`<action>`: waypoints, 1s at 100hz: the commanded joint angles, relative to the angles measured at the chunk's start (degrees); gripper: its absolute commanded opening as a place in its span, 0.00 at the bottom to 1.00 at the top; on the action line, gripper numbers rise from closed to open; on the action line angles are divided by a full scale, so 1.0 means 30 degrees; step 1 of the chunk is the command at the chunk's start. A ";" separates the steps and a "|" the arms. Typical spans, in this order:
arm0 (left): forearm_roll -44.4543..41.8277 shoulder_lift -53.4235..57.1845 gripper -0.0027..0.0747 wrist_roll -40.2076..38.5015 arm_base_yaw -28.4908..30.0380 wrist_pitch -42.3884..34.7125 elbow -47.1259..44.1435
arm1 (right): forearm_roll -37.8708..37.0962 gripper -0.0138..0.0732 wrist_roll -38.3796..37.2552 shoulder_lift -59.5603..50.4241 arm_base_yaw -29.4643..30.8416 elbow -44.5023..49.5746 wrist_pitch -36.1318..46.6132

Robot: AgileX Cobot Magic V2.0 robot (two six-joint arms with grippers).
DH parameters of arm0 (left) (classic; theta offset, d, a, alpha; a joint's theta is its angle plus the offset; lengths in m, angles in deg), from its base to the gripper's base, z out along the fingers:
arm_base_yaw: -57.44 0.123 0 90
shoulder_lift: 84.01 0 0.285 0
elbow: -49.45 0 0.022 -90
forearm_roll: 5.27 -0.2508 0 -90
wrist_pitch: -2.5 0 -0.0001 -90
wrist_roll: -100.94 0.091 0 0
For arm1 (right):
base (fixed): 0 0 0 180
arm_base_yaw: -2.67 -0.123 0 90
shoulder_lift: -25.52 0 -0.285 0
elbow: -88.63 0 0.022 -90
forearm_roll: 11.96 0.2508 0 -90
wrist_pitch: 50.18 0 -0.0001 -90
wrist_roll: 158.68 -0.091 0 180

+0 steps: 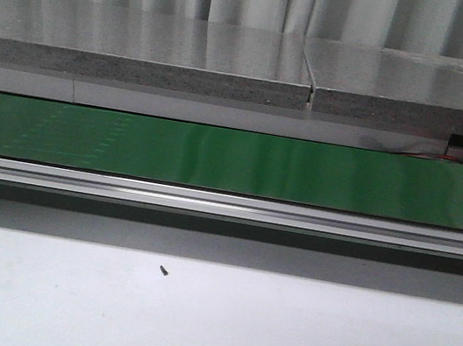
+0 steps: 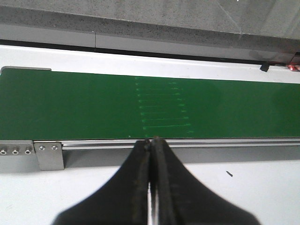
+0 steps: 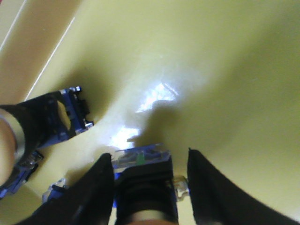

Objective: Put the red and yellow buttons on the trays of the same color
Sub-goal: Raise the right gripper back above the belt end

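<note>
glossy yellow tray (image 3: pixel 201 61) underneath; blue-and-black push button (image 3: pixel 143 183) between the spread right tool (image 3: pixel 150 187), another button (image 3: pixel 56 117) beside. hard, light, slick plastic; best pinched across the flat housing sides. left tool (image 2: pixel 151 154) pressed together, empty, near green conveyor belt (image 2: pixel 93 108).

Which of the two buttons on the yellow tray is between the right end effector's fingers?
The button between the right end effector fingers, blue base with a green spot. The other button lies off to the side on the yellow tray.
</note>
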 commanded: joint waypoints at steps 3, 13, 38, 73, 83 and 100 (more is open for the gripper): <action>0.0201 -0.0105 0.01 -0.0160 0.0045 -0.1334 0.0504 | 0.0312 0.42 0.0095 -0.0644 -0.0011 -0.0381 0.0367; 0.0201 -0.0105 0.01 -0.0160 0.0045 -0.1334 0.0504 | 0.0334 0.59 0.0283 -0.0644 -0.0092 -0.0381 0.0331; 0.0201 -0.0105 0.01 -0.0160 0.0045 -0.1334 0.0504 | 0.0353 0.87 0.0294 -0.0681 -0.0363 -0.0381 0.0405; 0.0201 -0.0105 0.01 -0.0160 0.0045 -0.1334 0.0504 | 0.0283 0.86 0.0737 -0.3406 -0.0400 -0.0381 0.0058; 0.0201 -0.0105 0.01 -0.0160 0.0045 -0.1334 0.0504 | 0.0205 0.78 0.1274 -0.4609 -0.0606 -0.0381 -0.0424; 0.0201 -0.0105 0.01 -0.0160 0.0045 -0.1334 0.0504 | -0.0177 0.49 0.2373 -0.7080 -0.2002 -0.0381 -0.0534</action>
